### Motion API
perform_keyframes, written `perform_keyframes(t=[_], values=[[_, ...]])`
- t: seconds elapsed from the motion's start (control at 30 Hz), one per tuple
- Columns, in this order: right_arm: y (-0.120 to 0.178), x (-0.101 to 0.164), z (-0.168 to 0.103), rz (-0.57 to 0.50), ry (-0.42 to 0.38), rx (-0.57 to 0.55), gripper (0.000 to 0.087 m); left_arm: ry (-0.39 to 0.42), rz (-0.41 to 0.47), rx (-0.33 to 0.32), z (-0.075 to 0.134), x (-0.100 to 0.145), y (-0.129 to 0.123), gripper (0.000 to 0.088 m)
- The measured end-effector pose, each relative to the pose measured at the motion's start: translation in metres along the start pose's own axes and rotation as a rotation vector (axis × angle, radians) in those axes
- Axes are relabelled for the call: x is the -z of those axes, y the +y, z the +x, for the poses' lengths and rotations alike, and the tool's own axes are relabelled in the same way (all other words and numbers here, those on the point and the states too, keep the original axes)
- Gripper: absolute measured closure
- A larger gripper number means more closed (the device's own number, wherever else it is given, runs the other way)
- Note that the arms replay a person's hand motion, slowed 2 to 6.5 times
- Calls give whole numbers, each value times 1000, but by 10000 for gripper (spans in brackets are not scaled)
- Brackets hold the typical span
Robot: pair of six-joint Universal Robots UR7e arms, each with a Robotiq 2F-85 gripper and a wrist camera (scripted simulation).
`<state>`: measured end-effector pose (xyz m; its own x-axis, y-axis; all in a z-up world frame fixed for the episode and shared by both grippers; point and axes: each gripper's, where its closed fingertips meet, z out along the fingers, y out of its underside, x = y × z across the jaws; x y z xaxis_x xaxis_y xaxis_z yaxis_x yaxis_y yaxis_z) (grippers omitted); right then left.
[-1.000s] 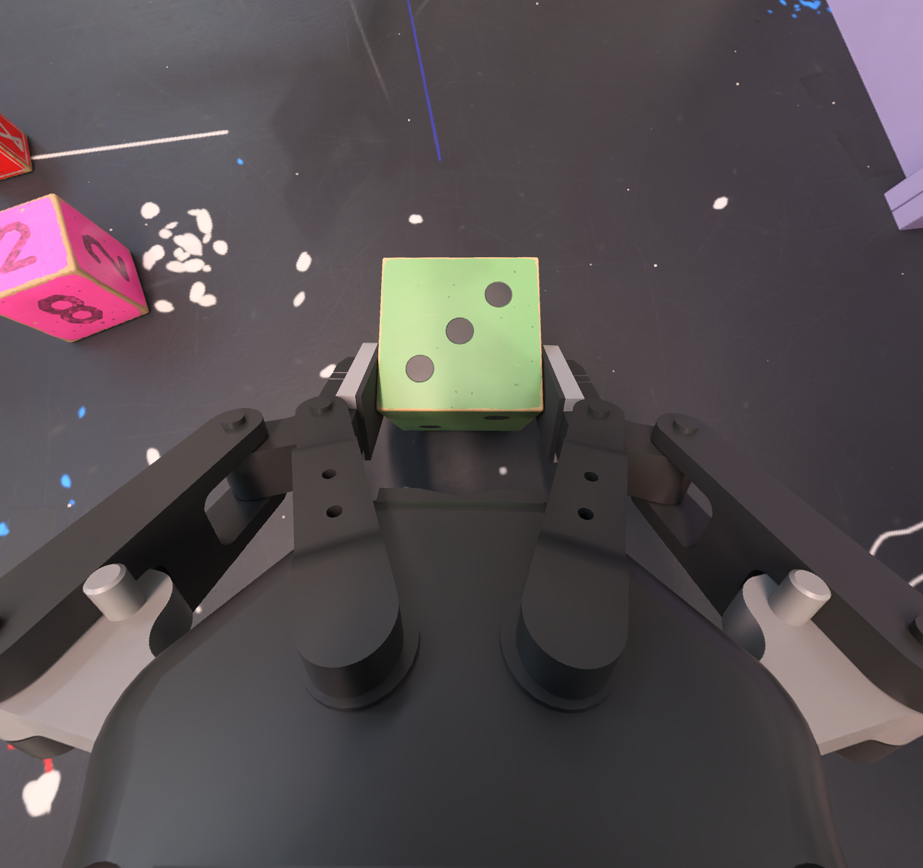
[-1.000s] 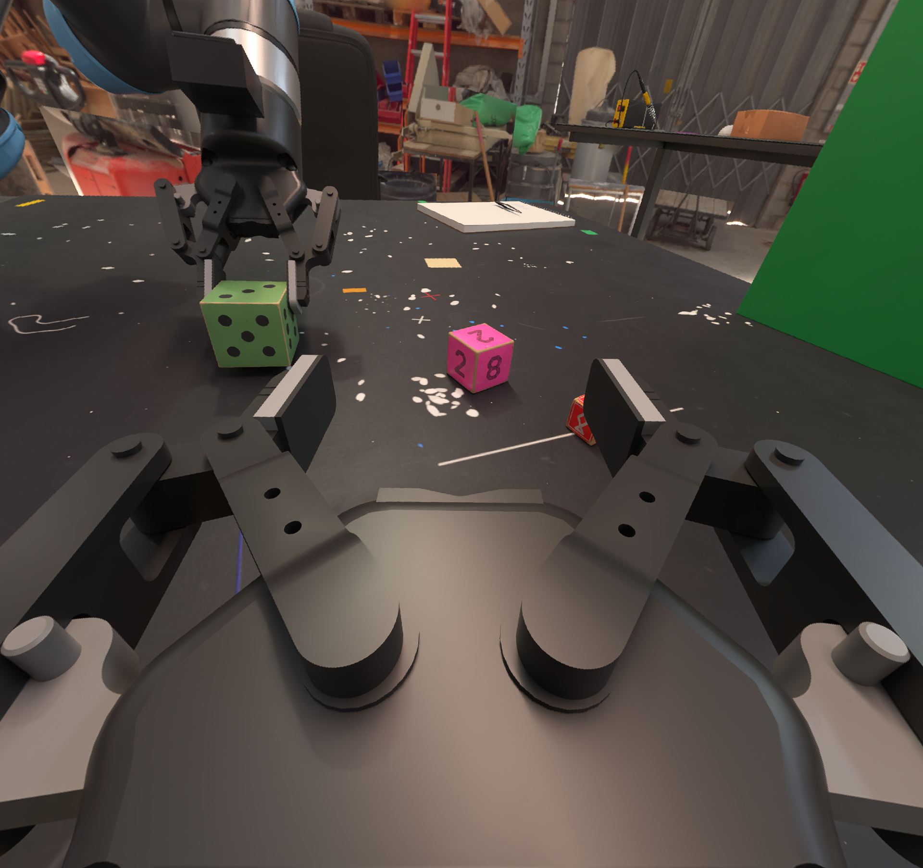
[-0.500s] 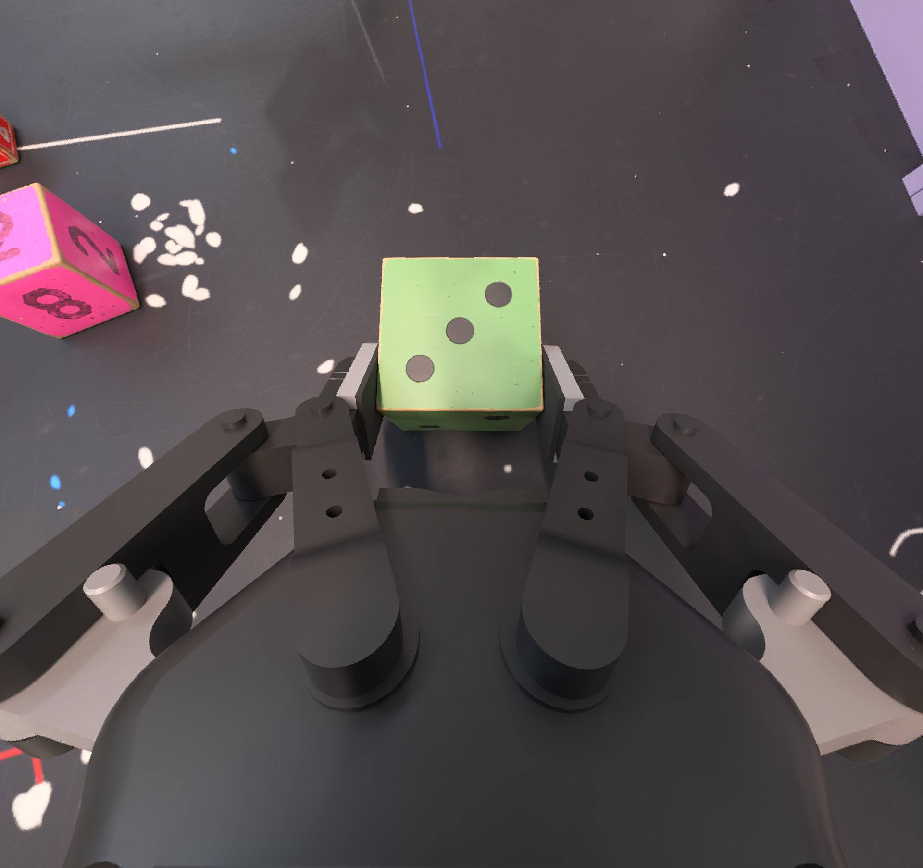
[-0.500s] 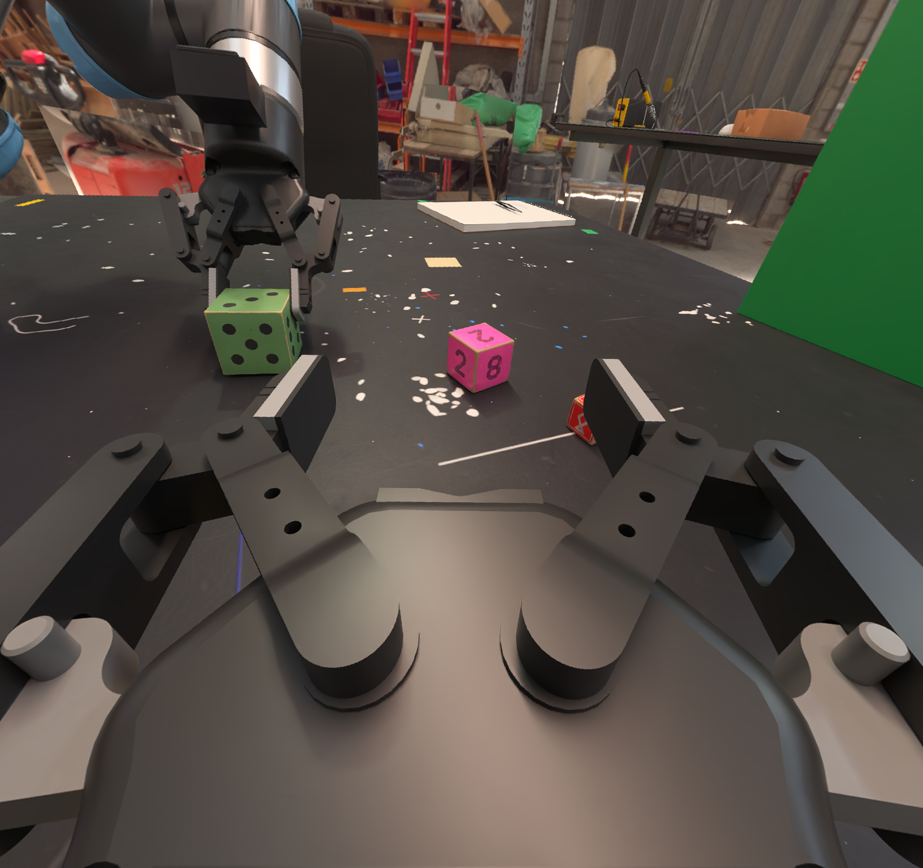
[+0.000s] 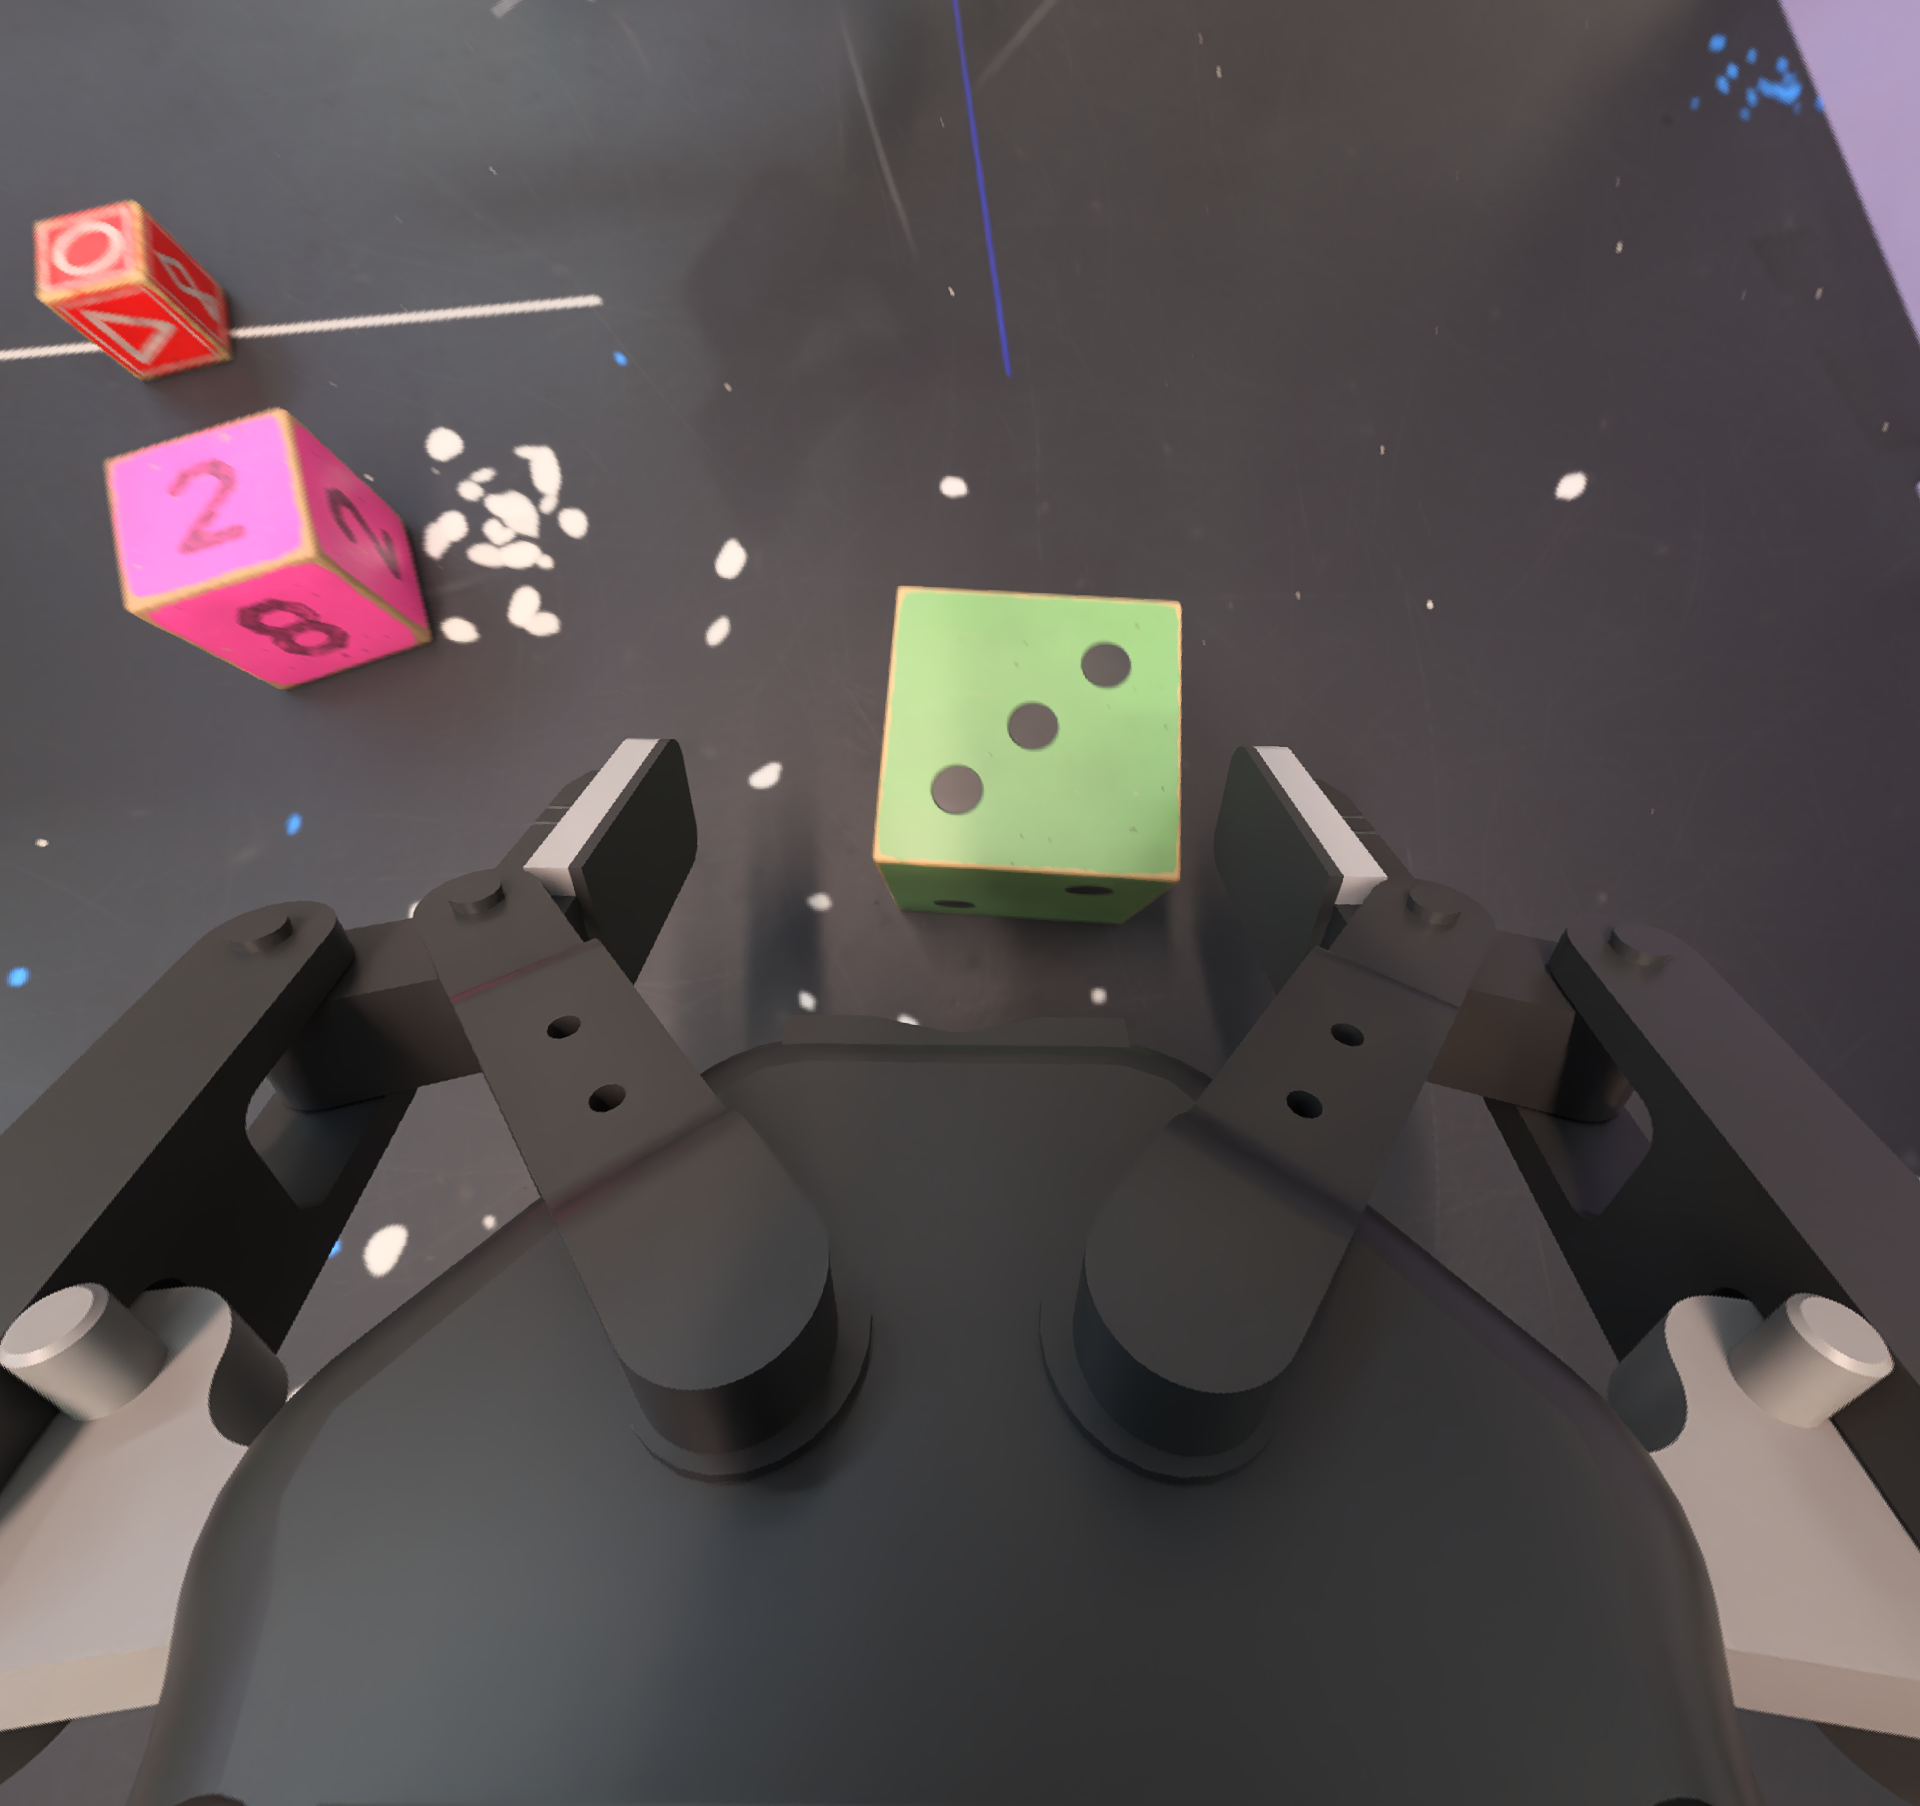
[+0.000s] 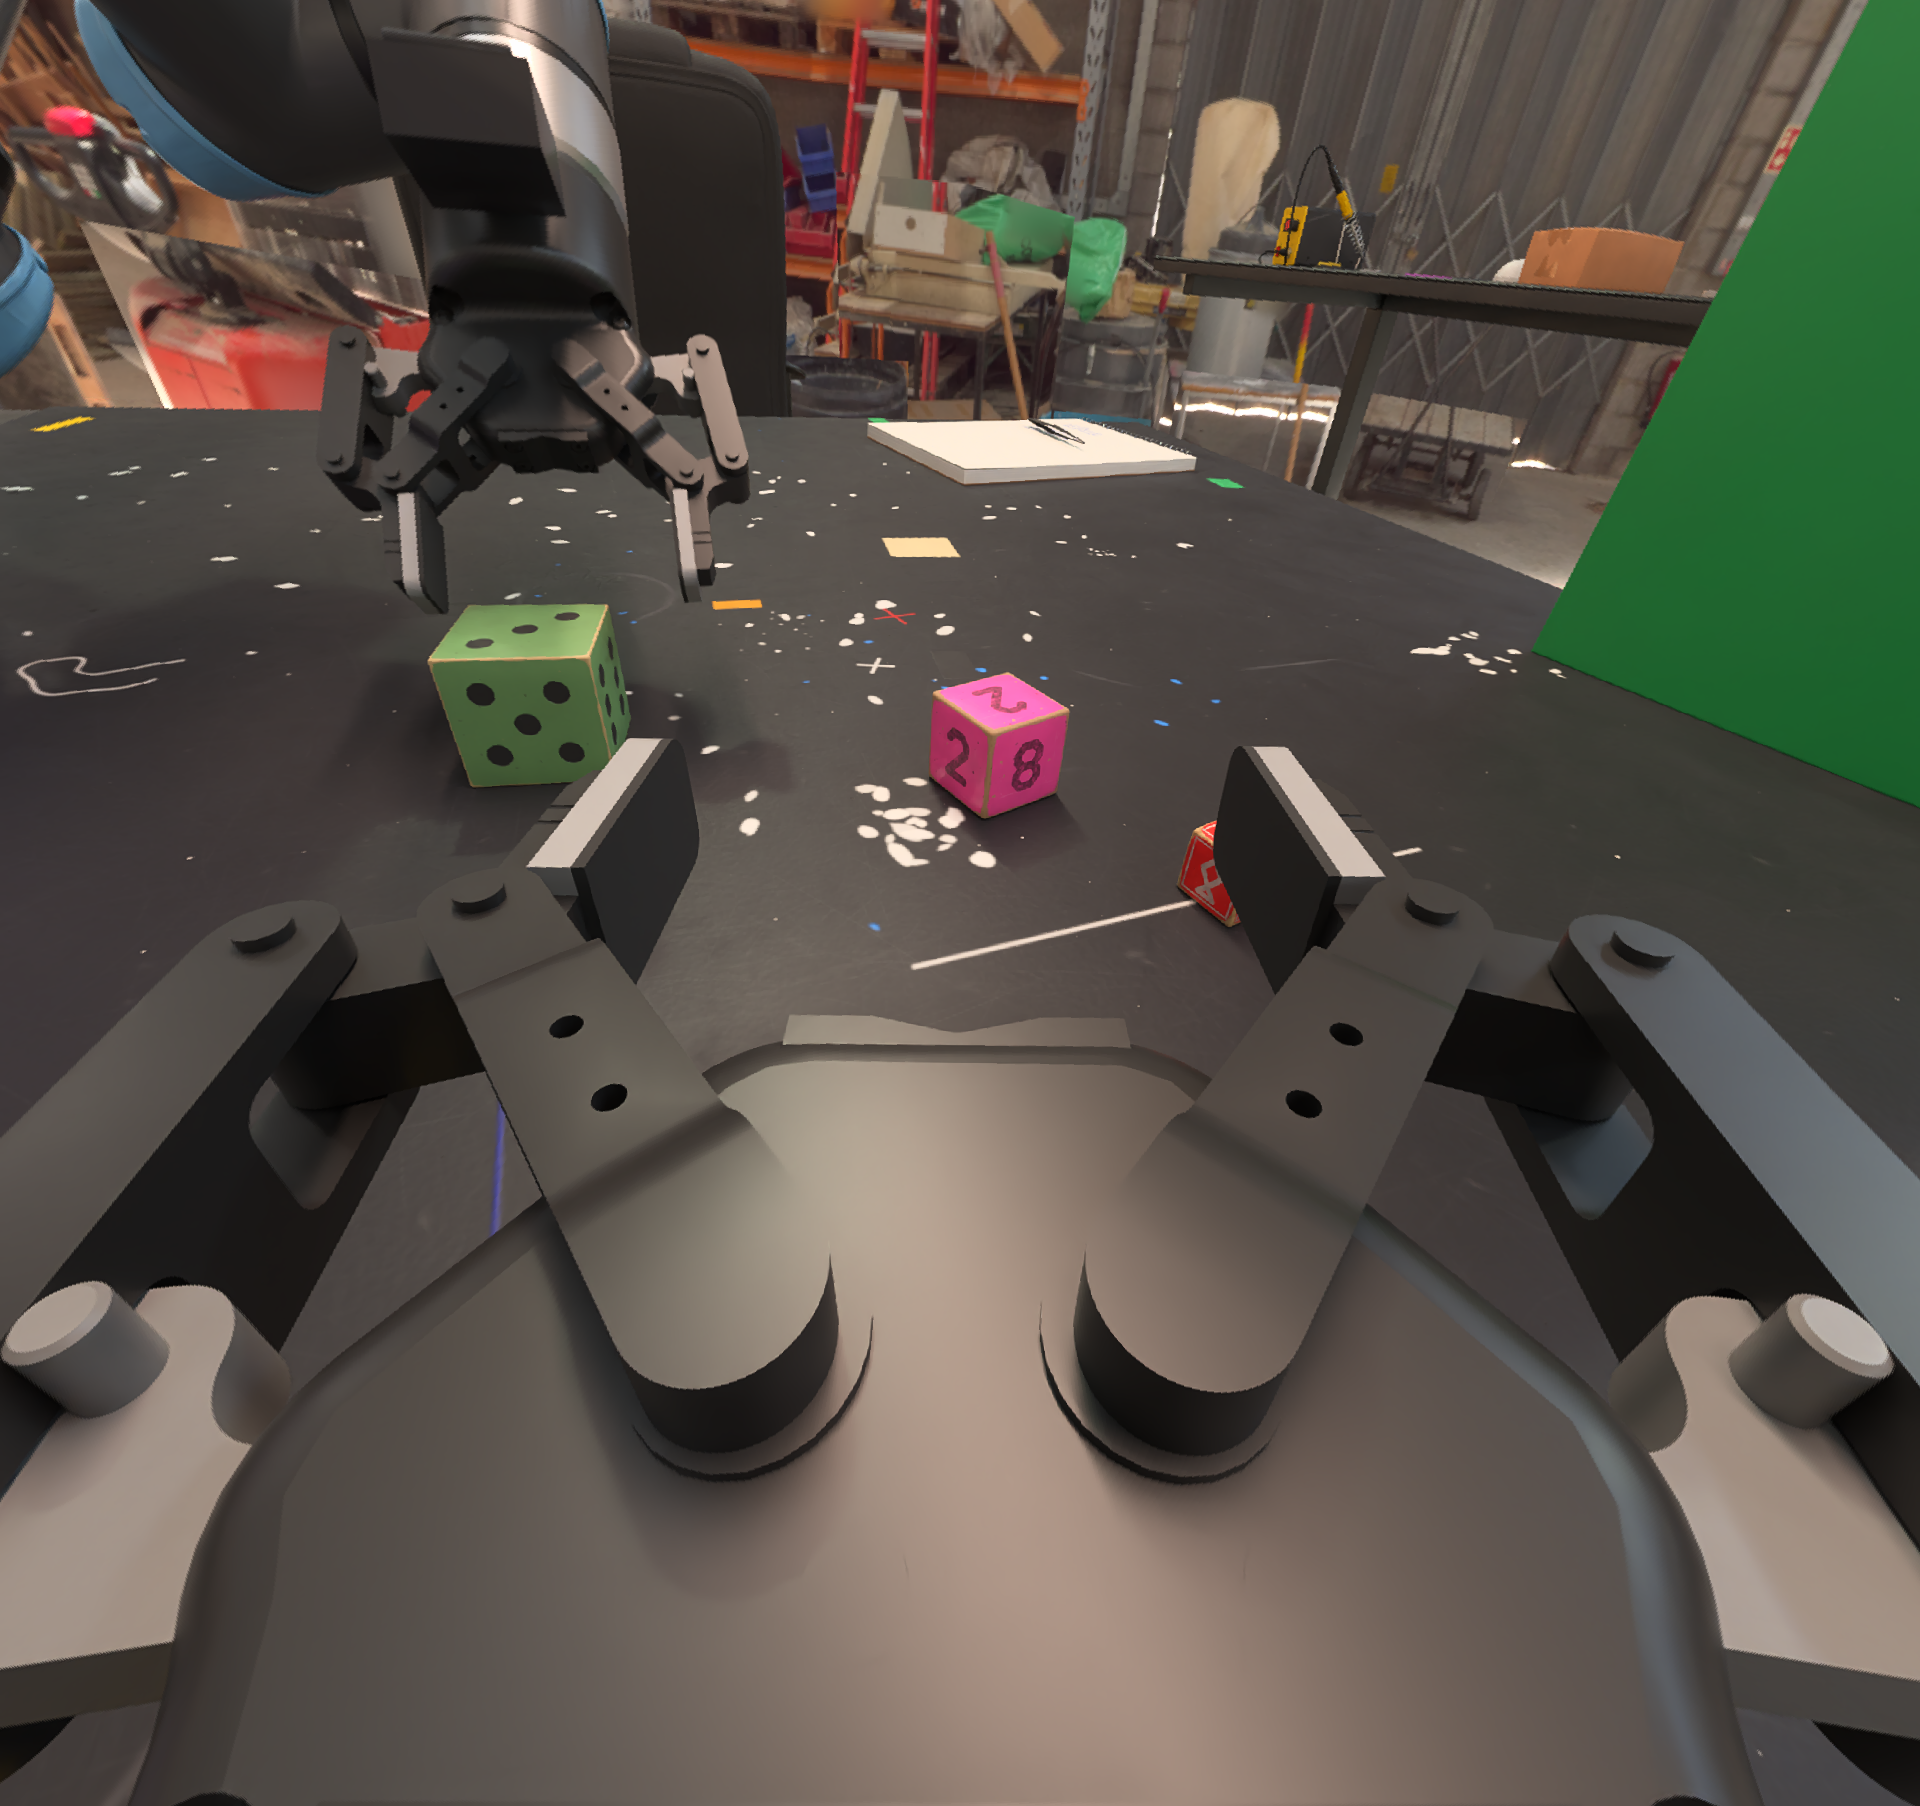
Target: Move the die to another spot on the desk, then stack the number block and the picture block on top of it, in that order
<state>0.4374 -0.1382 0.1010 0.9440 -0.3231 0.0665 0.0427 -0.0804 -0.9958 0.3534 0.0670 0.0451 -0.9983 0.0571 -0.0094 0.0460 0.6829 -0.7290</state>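
Observation:
The green die [image 5: 1029, 748] rests on the dark desk, also in the right wrist view [image 6: 530, 691]. My left gripper [image 5: 961, 826] is open and empty, raised just above the die; it shows in the right wrist view [image 6: 551, 561] too. The pink number block [image 5: 260, 546] lies to the die's left in the left wrist view, and right of it in the right wrist view [image 6: 997, 743]. The small red picture block [image 5: 130, 291] lies beyond it; in the right wrist view [image 6: 1205, 873] my finger half hides it. My right gripper [image 6: 961, 821] is open and empty, low over the desk.
A white notepad [image 6: 1029, 447] lies at the desk's far side. A green panel [image 6: 1766, 509] stands at the right. A purple box [image 5: 1860, 94] is at the upper right of the left wrist view. White paint specks [image 5: 499, 530] dot the desk.
My left gripper has opened, let go of the die on the desk, and lifted above it. The right gripper has not moved.

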Motion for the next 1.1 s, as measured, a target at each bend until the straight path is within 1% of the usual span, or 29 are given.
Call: perform_keyframes(t=[0.13,0.23,0.37,0.5,0.6,0.7,0.87,0.97,1.1], values=[[0,0,0,3,1,1,20,-26,60,30,-10,8,-17,23],[-1,0,0,4,3,3,20,-61,107,60,-23,14,-31,23],[-1,0,0,6,4,4,20,-132,157,119,-47,20,-46,23],[-1,1,0,6,3,3,20,-214,160,187,-74,22,-53,23],[-1,1,0,6,3,2,20,-265,121,215,-93,18,-52,23],[-1,0,0,5,2,3,20,-292,52,212,-106,11,-48,23],[-1,0,0,4,3,6,20,-268,-71,211,-118,-5,-39,23],[-1,0,0,5,5,10,20,-249,-127,229,-123,-15,-34,23],[-1,1,-1,6,6,12,20,-247,-195,253,-131,-25,-29,23]])
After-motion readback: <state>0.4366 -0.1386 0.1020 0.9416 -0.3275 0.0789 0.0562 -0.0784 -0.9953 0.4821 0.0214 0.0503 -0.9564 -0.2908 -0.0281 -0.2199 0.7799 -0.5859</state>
